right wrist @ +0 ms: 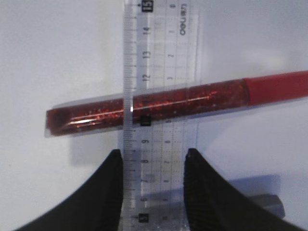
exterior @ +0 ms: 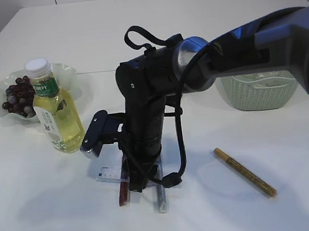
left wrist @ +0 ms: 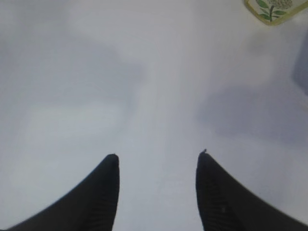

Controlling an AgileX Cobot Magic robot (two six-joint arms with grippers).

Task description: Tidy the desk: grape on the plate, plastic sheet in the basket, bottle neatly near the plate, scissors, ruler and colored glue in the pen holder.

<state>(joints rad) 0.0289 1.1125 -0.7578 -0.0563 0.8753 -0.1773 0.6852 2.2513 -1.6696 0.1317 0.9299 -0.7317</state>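
Nearest the front edge of the bench [exterior: 38, 218], the right pincer [right wrist: 153, 159] is seen lowered over a clear ruler [right wrist: 159, 57]. Its fingers are closed, one to each long side of the ruler, and the ruler is pinched. A red glitter glue tube [right wrist: 154, 108] lies crosswise under the ruler just beyond the fingertips [right wrist: 115, 161]. A second, grey tube [right wrist: 267, 202] is partly seen beside the right finger; in the exterior view it lies beside the red one, toward the front edge.

The left pincer [left wrist: 156, 159] is spread over bare bench surface and holds nothing. Where it sits on the bench cannot be told, as the arm is not seen in the exterior view.

To the right of centre a gold pen [exterior: 244, 171] lies alone. Toward the left edge the bottle [exterior: 56, 107] stands upright, just in front of the plate [exterior: 77, 74], on which the grape [exterior: 18, 97] bunch rests. The basket [exterior: 258, 92] stands toward the right edge, partly hidden by the arm. Scissors, plastic sheet and pen holder are not seen.

Judgement: grape and bottle steps appear done; the ruler pick-up is in hand. The next move calls for a lift. Because the ruler rests on the red tube, the tube may roll or be dragged.
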